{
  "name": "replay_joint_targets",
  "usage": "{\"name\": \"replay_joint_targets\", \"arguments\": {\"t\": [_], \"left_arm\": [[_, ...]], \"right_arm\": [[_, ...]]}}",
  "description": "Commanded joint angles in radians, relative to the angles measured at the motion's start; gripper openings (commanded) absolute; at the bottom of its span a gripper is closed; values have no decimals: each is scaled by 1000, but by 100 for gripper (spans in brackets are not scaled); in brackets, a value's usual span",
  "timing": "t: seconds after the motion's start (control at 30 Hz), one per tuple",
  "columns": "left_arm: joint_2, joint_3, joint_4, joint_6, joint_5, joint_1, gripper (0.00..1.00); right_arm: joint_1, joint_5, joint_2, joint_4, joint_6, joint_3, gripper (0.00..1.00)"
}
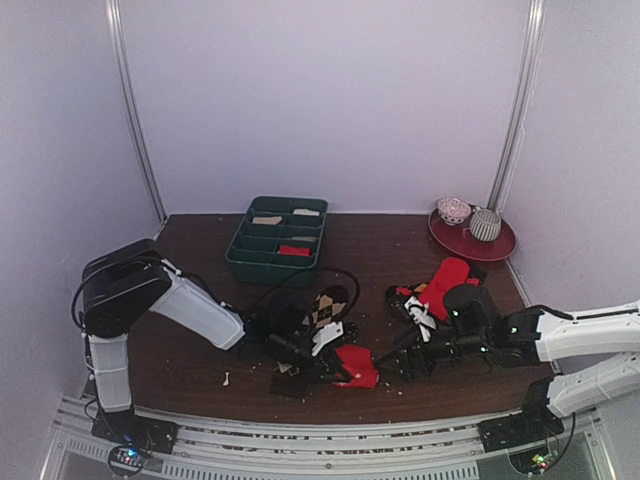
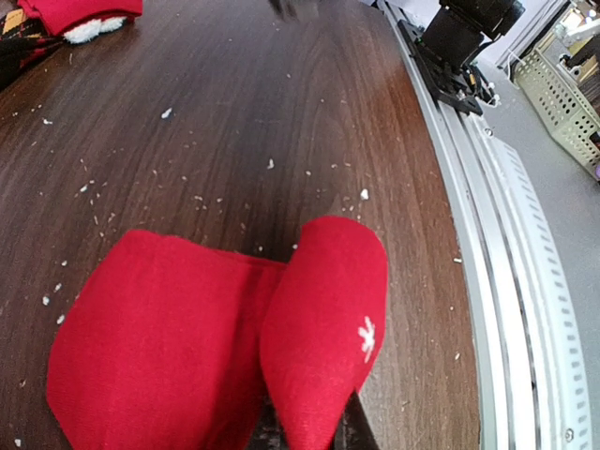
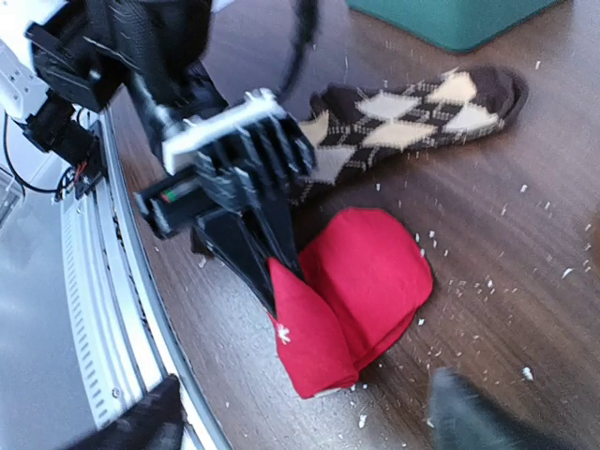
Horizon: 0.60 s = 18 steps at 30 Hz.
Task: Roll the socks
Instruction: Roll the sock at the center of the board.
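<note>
Two low arms (image 1: 200, 312): left claw (image 3: 274, 272) clamped on red sock (image 3: 361, 281), right claw (image 1: 395, 367) apart beside it.

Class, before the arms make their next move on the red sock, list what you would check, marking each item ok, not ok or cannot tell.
1. Left end effector shut on the red sock fold: ok.
2. Right end effector open, holding nothing: ok.
3. Red sock fully rolled: not ok, only folded over.
4. Argyle sock apart from the red sock: cannot tell, the left end effector hides the gap.
</note>
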Motion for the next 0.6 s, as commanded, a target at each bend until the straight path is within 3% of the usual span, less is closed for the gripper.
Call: {"name": "replay_joint_targets", "arguments": {"t": [0.0, 0.17, 0.3, 0.43, 0.57], "left_arm": [[41, -4, -121, -30, -23, 2, 0], [35, 5, -128, -23, -27, 2, 0], [37, 6, -113, -25, -25, 2, 0], [35, 13, -120, -24, -30, 2, 0], [34, 15, -130, -19, -33, 2, 0]], "right_arm": [[24, 247, -85, -125, 8, 31, 100], [26, 675, -101, -309, 133, 121, 100], [24, 856, -118, -321, 165, 123, 100], [23, 782, -142, -303, 198, 55, 100], [35, 542, -168, -130, 101, -35, 83]]}}
